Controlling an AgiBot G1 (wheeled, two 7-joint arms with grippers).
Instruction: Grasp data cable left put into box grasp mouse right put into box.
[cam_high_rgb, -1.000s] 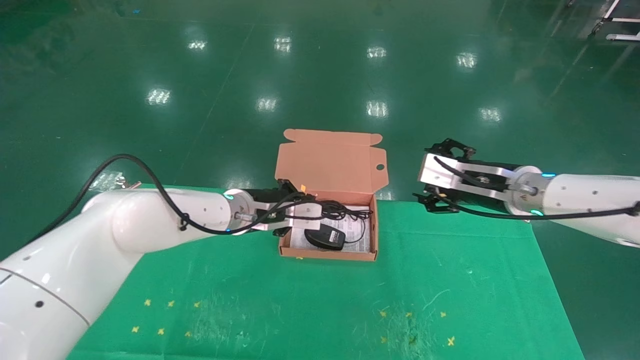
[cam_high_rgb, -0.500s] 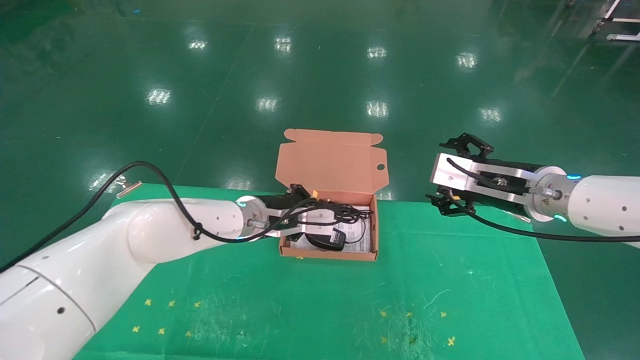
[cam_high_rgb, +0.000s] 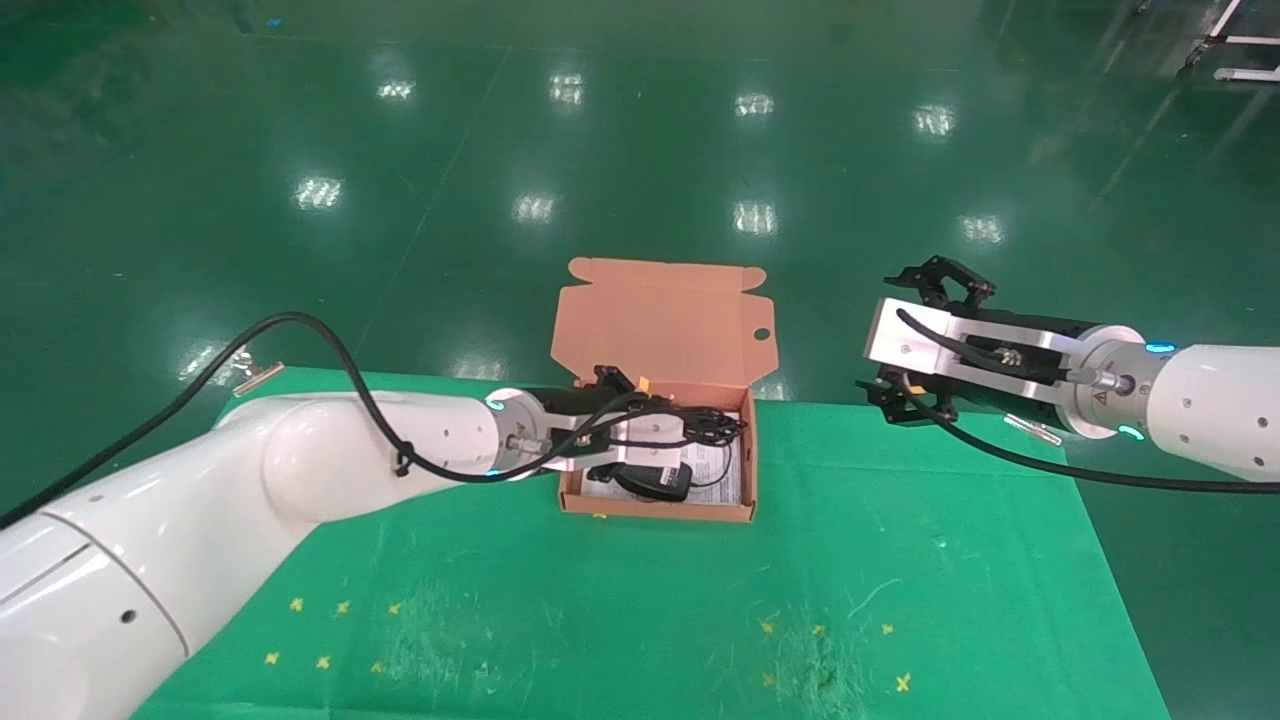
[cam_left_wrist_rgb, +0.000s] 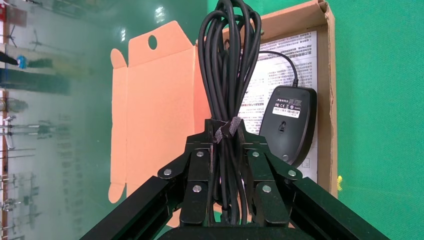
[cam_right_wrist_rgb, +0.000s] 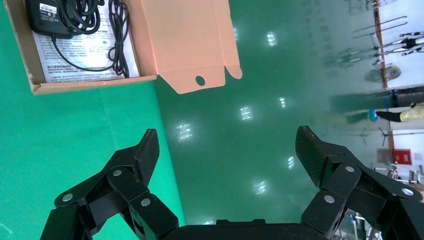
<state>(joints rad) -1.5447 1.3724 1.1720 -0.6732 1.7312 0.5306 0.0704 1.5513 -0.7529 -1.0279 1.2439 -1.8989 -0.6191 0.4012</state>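
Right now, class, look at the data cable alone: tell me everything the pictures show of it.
The data cable is thick, black and rubbery-looking, looped into a long narrow bundle bound with a dark strap near one end. The left gripper is shut on it at that strap. It hangs above the open box, stretching over the white printed sheet and beside the mouse, which lies underside up. Whether it touches the box cannot be told.
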